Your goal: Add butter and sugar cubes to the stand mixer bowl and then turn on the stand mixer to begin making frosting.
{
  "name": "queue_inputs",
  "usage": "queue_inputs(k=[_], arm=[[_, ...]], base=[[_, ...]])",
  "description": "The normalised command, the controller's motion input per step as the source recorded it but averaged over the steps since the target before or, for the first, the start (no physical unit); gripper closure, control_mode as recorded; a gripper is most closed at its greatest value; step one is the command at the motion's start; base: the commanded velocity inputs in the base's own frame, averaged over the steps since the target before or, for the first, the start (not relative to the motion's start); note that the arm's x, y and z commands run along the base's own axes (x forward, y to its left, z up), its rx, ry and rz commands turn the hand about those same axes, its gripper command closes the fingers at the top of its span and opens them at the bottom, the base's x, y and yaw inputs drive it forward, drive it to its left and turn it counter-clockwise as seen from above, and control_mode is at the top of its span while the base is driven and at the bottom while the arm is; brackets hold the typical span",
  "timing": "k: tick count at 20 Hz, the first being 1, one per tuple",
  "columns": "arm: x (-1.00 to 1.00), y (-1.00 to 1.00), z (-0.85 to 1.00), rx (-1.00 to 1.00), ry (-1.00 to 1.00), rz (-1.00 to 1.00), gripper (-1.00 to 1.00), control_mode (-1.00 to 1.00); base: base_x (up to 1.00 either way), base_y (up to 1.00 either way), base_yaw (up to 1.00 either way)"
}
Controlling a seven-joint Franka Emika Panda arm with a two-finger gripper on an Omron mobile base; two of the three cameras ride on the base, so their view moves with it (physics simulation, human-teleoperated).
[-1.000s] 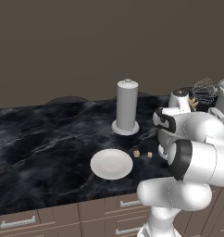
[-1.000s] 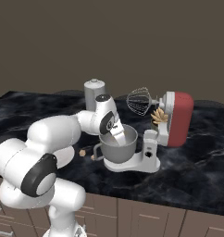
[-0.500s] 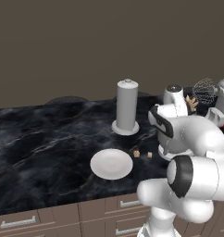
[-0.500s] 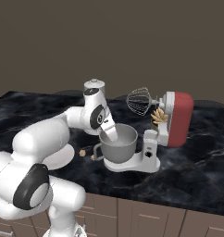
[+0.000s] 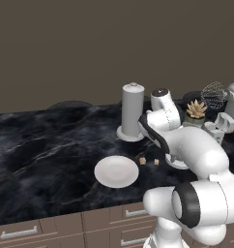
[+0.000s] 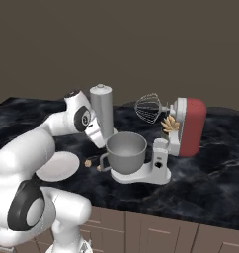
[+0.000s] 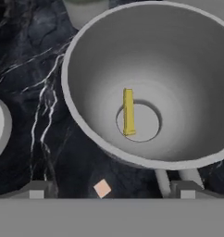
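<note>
One part looks done: our gripper (image 7: 111,190) hangs spread and empty, one sugar cube (image 7: 102,188) lies below on the desk (image 7: 30,92), and farther on the butter (image 7: 128,112) rests in the stand mixer bowl (image 7: 95,69). We still owe both cubes and the switch.

Stand mixer bowl (image 7: 178,69) matt grey metal; counter (image 5: 41,155) glossy black marble; plate (image 5: 116,171) smooth white.

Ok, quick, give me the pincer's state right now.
Pincer: open, holding nothing. The butter lies loose in the bottom of the mixer bowl.
</note>
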Motion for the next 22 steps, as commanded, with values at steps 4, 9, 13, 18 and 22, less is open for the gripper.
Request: queue_inputs(k=[4, 9, 13, 18, 22], arm=[[-0.20, 0.25, -0.12, 0.00, 0.03, 0.00, -1.00, -1.00], [-0.07, 0.23, -0.13, 0.06, 0.04, 0.00, -1.00, -1.00], [-0.03, 0.27, -0.30, 0.12, 0.01, 0.00, -1.00, -1.00], [0.00, 0.27, -0.35, 0.10, 0.00, 0.00, -1.00, -1.00], [0.07, 0.26, -0.30, 0.03, 0.01, 0.00, -1.00, -1.00]], base=[[0.00, 0.00, 0.00], [0.00, 0.00, 0.00], [0.00, 0.00, 0.00], [0.00, 0.00, 0.00], [0.00, 0.00, 0.00]])
